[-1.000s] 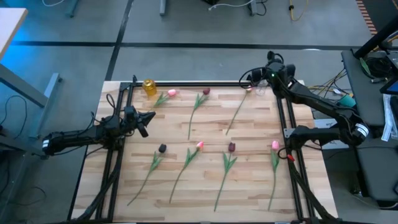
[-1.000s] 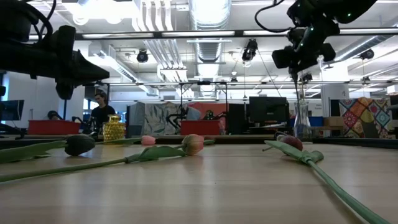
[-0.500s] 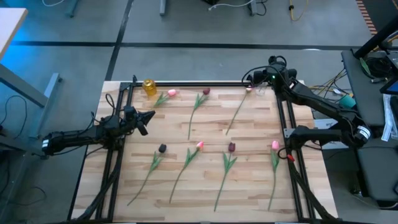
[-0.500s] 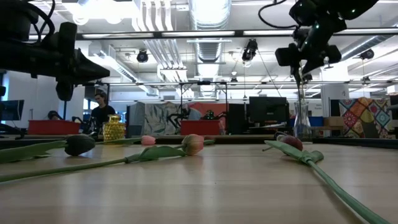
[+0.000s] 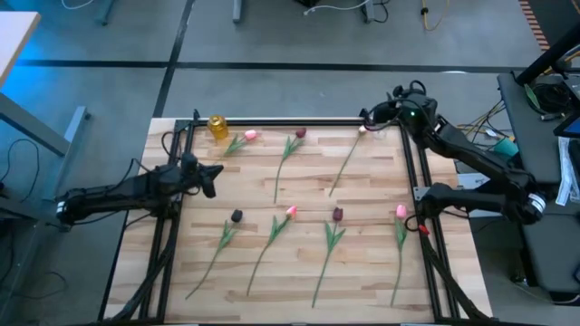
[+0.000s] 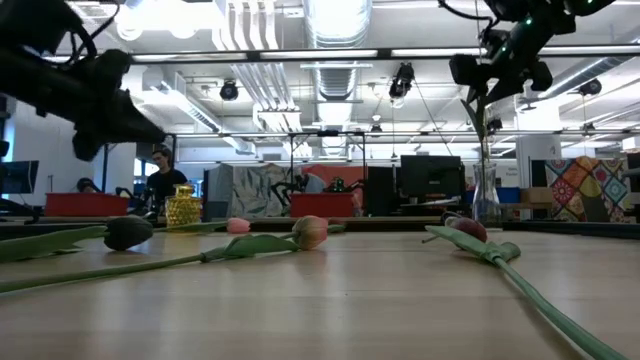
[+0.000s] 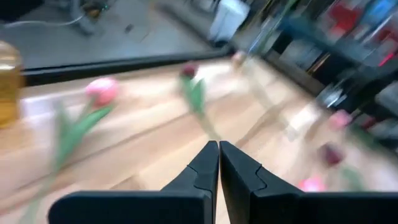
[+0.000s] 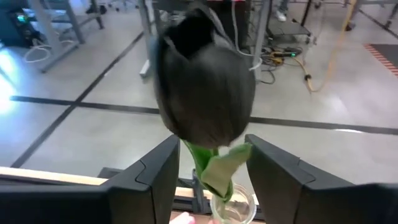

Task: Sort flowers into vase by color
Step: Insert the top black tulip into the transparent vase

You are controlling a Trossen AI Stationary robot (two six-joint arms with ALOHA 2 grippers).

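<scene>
eight tulips, two vases

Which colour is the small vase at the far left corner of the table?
The vase is yellow-gold glass, seen best in the high view.

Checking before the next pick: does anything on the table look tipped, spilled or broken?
Nothing stands out. The yellow vase and clear vase stand upright at the far corners, a dark tulip in the clear one between the right gripper's open fingers. The other tulips lie flat, apart. The left gripper is moving, shut.
</scene>
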